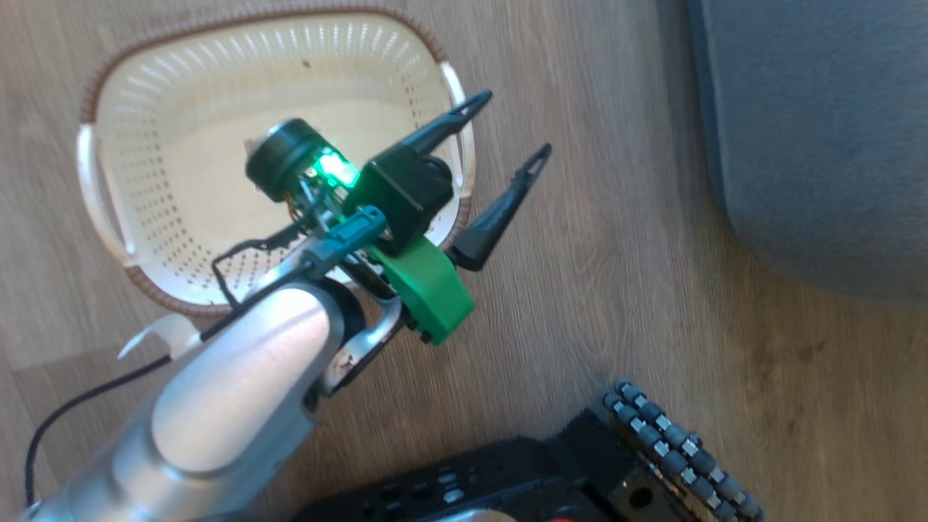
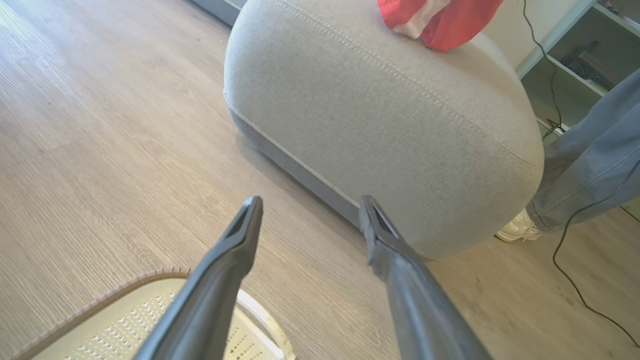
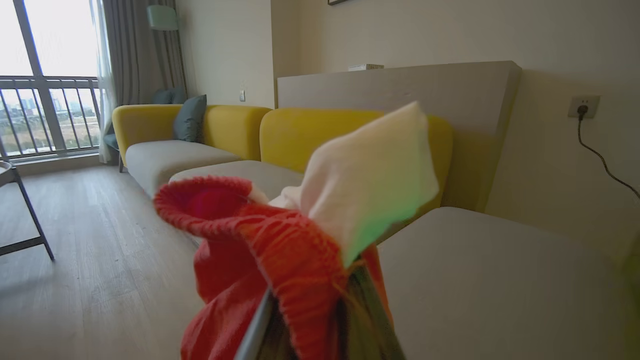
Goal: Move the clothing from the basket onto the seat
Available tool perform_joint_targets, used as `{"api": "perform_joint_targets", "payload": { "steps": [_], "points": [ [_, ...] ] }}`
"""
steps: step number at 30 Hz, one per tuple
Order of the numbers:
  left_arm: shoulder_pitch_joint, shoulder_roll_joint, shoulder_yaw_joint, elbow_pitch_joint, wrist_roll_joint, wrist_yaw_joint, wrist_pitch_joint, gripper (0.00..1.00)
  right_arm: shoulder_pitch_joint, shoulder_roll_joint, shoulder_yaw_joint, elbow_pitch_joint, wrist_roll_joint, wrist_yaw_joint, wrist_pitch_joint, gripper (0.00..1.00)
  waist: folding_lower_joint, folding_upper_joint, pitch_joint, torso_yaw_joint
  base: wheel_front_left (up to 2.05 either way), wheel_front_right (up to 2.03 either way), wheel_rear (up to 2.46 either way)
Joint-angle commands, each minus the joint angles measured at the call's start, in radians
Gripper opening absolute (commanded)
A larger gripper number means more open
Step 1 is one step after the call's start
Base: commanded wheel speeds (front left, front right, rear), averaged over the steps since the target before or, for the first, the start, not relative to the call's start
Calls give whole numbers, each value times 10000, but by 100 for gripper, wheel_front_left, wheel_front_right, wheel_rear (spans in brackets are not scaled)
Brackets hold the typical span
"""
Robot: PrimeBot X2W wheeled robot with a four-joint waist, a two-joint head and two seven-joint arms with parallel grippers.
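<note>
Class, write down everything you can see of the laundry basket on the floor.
The basket is an oval tub of cream-white plastic, its walls pierced with rows of small holes, with a brown woven-look rim and a pale handle at each side. It stands upright on the wooden floor, apart from the grey seat. Nothing lies in the part that shows. The left pincer, open, hangs above the rim nearer the seat.
</note>
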Motion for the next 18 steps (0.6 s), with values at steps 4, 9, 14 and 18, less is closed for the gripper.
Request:
{"api": "perform_joint_targets", "payload": {
  "steps": [4, 9, 14, 18],
  "points": [
    [-66, 329, 220, -583, 196, 81, 282, 100, 841, 180, -633, 370, -375, 69, -522, 0, -1, 0, 864, -87, 0, 0, 0],
    [15, 406, 309, -839, 318, 391, 389, 100, 997, 1054, -1030, 1157, -964, 69, -1206, 0, -1, 0, 1383, -103, 0, 0, 0],
    [284, 422, 371, -879, 265, 609, 246, 100, 706, 1548, -1522, 2030, -1892, 69, -1528, 18, -1, 0, 1402, -79, 0, 0, 0],
    [303, 537, 472, -824, 248, 654, 145, 100, 493, 1854, -1555, 2569, -2486, 69, -1479, 100, -1, 0, 1173, -99, 0, 0, 0]
  ]
}}
